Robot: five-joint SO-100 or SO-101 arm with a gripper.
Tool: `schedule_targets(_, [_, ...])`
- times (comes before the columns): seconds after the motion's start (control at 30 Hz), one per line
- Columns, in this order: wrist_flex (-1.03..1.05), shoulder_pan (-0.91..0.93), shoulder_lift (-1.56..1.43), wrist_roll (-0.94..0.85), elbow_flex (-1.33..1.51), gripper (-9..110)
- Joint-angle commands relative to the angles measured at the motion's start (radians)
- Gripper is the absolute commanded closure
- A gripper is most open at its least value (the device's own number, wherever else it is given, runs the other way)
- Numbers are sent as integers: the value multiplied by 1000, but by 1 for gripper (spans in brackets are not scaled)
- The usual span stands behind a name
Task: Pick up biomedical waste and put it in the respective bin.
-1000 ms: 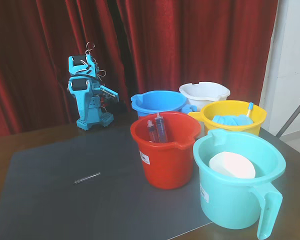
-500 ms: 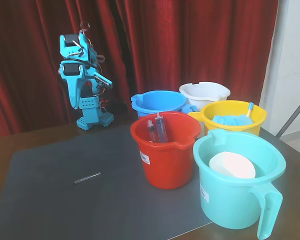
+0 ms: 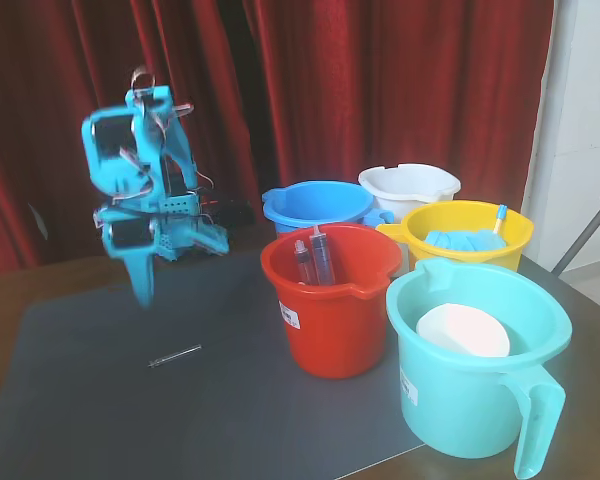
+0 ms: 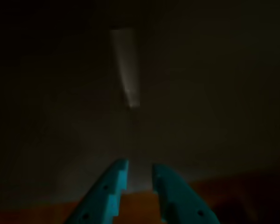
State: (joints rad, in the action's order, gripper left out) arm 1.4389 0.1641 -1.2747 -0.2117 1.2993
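While the slim, clear-greyish syringe-like stick (image 3: 174, 355) lies alone on the dark grey mat (image 3: 90, 420), the turquoise arm (image 3: 140, 170) leans out from its base toward it, its gripper (image 3: 143, 295) pointing down above the mat, up and to the left of the stick in the fixed view and apart from it. The arm is blurred, which suggests it is in motion, so this reads as the approach stage, with nothing picked up. In the wrist view the gripper (image 4: 139, 169) shows two turquoise fingertips (image 4: 113, 179) with a narrow gap between them and nothing held; the jaws look nearly closed and would likely need to spread before they can straddle so thin an object lying flat. That view is dim and soft, and a pale streak (image 4: 125, 65) ahead may be the stick, though this cannot be told for certain.

The buckets cluster at the right of the fixed view, apparently as sorting stations: a red bucket (image 3: 330, 335) holding thicker blue-tinted syringes (image 3: 315, 260), a blue bucket (image 3: 317, 205), a yellow bucket (image 3: 467, 232) with blue material and a blue-tipped stick (image 3: 498, 217), and a turquoise bucket (image 3: 475, 390) with a white disc (image 3: 463, 331). The white bucket (image 3: 408, 188), the likely destination, stands at the back behind the others, so a carry would have to clear the nearer rims.
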Motion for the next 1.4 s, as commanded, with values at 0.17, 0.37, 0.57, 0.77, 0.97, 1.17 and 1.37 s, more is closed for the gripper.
schedule_targets(0.17, [-14,-12,239,5,-166,96])
schedule_targets(0.37, [-17,-9,238,6,-166,95])
schedule_targets(0.57, [-18,-11,241,6,-167,95])
schedule_targets(0.77, [-20,-12,242,6,-153,83])
schedule_targets(0.97, [-9,-12,242,6,-146,83])
schedule_targets(1.17, [-83,-14,244,8,-61,83])
schedule_targets(1.37, [-112,-14,235,9,9,83])
